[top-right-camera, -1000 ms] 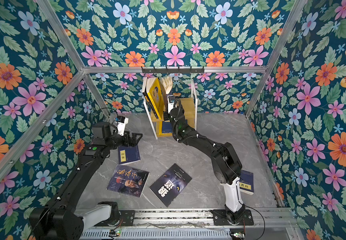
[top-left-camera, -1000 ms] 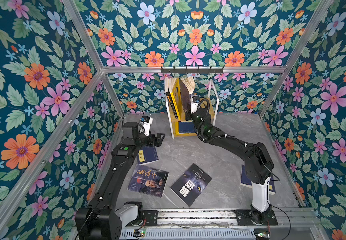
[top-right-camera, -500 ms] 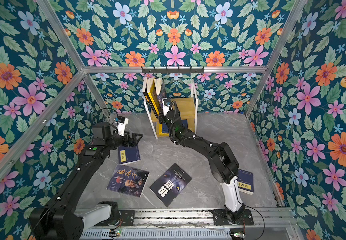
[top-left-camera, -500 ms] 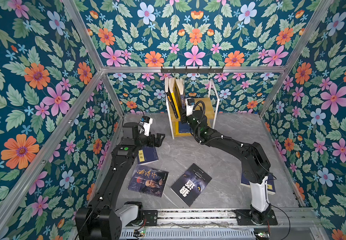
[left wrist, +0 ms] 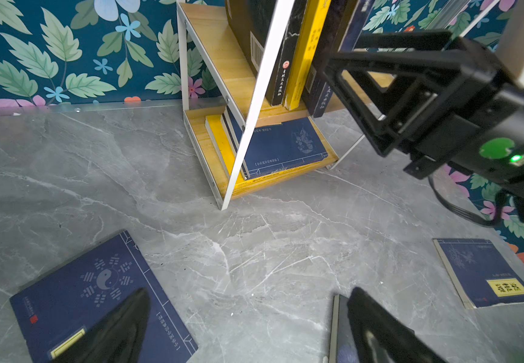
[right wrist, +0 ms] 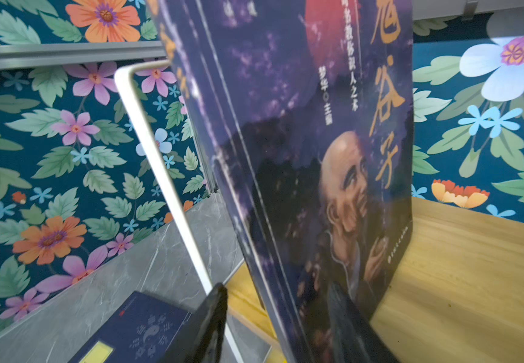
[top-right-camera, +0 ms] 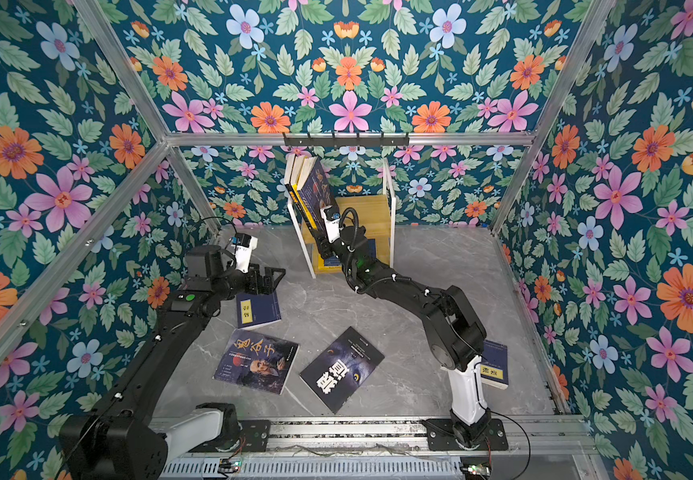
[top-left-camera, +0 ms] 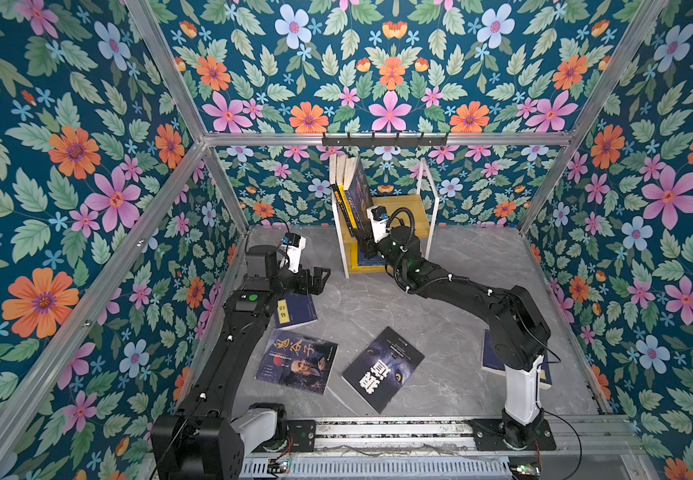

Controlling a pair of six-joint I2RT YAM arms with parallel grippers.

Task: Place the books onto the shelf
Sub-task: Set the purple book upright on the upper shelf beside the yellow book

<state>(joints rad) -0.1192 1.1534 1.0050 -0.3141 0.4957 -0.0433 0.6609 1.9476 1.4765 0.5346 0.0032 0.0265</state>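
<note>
My right gripper (top-left-camera: 364, 243) reaches onto the upper board of the shelf (top-left-camera: 409, 205), at the bottom edge of the portrait book (right wrist: 317, 157). That book stands on the board and leans toward the shelf's left frame, against a yellow book (left wrist: 304, 56) and a black-spined book (left wrist: 281, 78). In the right wrist view the cover rises between my jaws. Bare wood shows between one finger (right wrist: 213, 314) and the cover, so the jaws are parted and that side is not pressing the book. Whether the opposite finger touches it I cannot tell. On the lower board a flat navy book (left wrist: 282, 144) lies on top of a yellow-edged book (left wrist: 220, 141). My left gripper (top-left-camera: 315, 278) hangs low over the grey marble worktop (top-left-camera: 461, 257), jaws spread wide with nothing between them, just above a labelled navy book (top-left-camera: 297, 309) that lies flat near the left wall. Three more books lie flat on the worktop, well apart from the shelf. A second portrait book (top-left-camera: 297, 361) sits just in front of the labelled one, with a black book (top-left-camera: 382, 368) beside it toward the middle. Another navy book (top-right-camera: 494, 365) with a yellow label is partly hidden behind my right arm's base.
</note>
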